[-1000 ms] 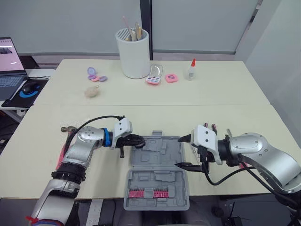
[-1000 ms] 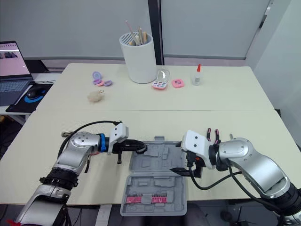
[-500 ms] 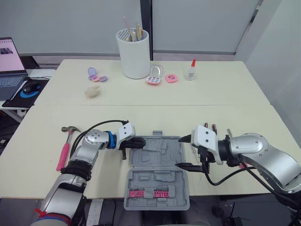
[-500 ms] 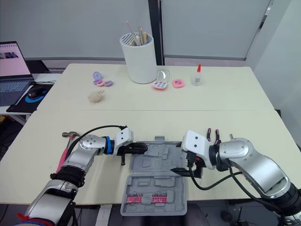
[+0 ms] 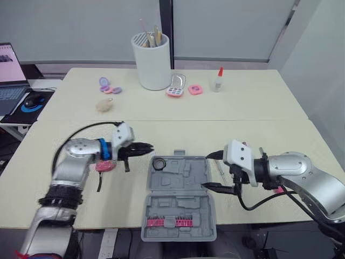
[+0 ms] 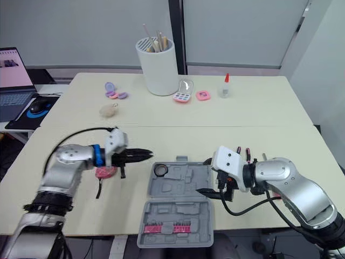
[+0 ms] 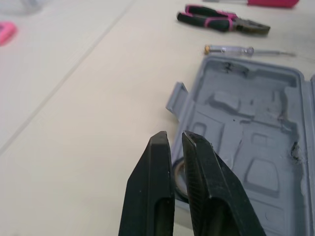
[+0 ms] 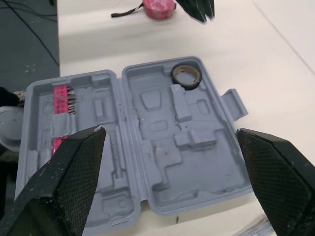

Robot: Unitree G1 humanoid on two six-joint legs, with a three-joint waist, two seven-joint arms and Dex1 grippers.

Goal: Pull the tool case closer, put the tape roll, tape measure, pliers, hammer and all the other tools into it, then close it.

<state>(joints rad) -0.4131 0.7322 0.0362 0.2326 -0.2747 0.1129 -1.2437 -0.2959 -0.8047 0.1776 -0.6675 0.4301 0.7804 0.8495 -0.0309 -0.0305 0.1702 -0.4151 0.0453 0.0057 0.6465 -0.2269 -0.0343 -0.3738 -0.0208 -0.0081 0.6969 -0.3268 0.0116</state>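
Note:
The grey tool case (image 5: 183,202) lies open near the table's front edge, with a pink bit set (image 5: 170,222) in its near half. The dark tape roll (image 5: 158,162) rests in the case's far left corner. My left gripper (image 5: 147,146) hovers just left of that corner, shut and empty. The pink tape measure (image 5: 105,165) with its black strap lies under my left forearm. My right gripper (image 5: 206,171) stands wide open at the case's right edge. Pink-handled pliers (image 7: 221,22) and a screwdriver (image 7: 246,49) lie on the table right of the case.
At the back of the table stand a white cup (image 5: 151,62) holding sticks, a glue bottle (image 5: 218,80), pink compacts (image 5: 176,90), purple pieces (image 5: 108,86) and a fluffy ball (image 5: 103,105). A laptop (image 5: 11,70) and mouse sit on a side table to the left.
My left gripper let go of the tape roll, which now lies in the case, and drew back left and upward. The tape measure came into sight. The right arm barely moved.

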